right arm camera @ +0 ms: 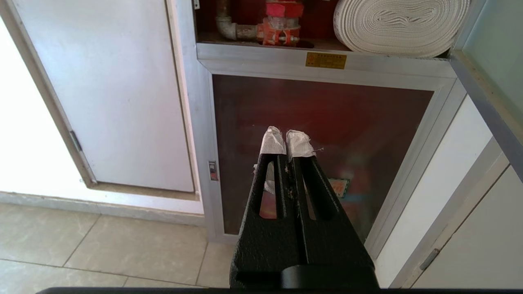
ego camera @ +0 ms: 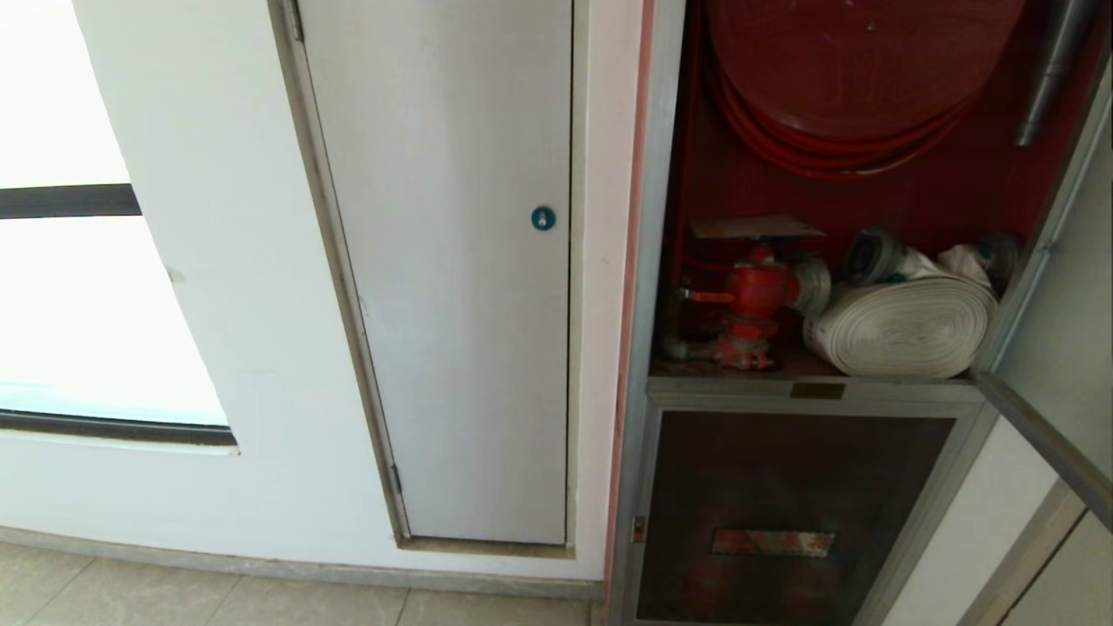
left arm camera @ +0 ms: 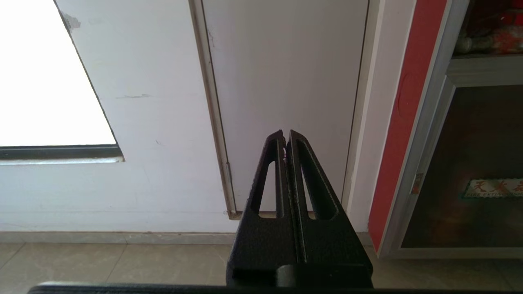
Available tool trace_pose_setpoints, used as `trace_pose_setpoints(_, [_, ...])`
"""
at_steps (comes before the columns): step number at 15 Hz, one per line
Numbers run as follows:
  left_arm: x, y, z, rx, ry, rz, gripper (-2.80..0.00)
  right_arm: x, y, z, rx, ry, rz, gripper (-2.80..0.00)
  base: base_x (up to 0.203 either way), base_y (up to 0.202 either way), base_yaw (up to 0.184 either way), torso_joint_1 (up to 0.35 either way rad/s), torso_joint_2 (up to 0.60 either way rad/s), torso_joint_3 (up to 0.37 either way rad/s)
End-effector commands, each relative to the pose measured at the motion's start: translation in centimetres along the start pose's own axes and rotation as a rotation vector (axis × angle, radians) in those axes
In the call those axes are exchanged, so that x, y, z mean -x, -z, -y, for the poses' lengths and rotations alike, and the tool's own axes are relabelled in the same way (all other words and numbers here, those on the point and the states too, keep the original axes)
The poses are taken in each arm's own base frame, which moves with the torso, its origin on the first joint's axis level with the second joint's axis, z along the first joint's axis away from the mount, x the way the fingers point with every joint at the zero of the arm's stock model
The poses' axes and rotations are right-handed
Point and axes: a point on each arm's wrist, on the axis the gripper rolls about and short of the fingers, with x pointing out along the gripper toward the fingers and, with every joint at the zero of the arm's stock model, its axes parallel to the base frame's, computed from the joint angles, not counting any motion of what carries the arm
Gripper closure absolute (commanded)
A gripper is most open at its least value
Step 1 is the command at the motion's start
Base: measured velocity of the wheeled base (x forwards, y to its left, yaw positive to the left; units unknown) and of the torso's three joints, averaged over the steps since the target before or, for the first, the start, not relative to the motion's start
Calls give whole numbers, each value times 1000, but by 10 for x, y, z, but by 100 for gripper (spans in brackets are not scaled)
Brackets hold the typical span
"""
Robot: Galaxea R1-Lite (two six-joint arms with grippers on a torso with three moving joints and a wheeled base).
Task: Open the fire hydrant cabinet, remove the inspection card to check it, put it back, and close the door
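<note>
Daylight floods in from the window [ego camera: 78, 304] left of the white door [ego camera: 452, 261], blown out to plain white. The cabinet [ego camera: 869, 217] interior right of that door sits dimmer, reddish. Straight frames bow near head-view edges.

One fire hydrant cabinet [ego camera: 648, 261], its door [ego camera: 1056, 348] open. One red hose reel [ego camera: 835, 78]. One red valve [ego camera: 752, 300]. One rolled white hose [ego camera: 904, 326]. One white door [ego camera: 452, 261] with one blue lock [ego camera: 543, 217]. One lower dark panel [ego camera: 783, 487].
</note>
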Motion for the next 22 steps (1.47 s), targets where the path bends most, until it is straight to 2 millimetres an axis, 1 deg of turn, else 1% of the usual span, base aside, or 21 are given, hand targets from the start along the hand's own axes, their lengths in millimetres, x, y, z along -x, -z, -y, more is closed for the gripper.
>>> trace_pose_setpoints(1, [-2, 8, 0, 0, 1, -28, 0, 0, 0, 0, 0, -1, -1, 0, 0, 0, 0, 0, 0, 0])
trace_pose_setpoints(12, [-2, 8, 0, -1, 0, -28, 0, 0, 0, 0, 0, -1, -1, 0, 6, 0, -1, -1, 0, 0])
trace_pose_setpoints(22, [-2, 8, 0, -1, 1, -28, 0, 0, 0, 0, 0, -1, -1, 0, 192, 0, -1, 4, 2, 3])
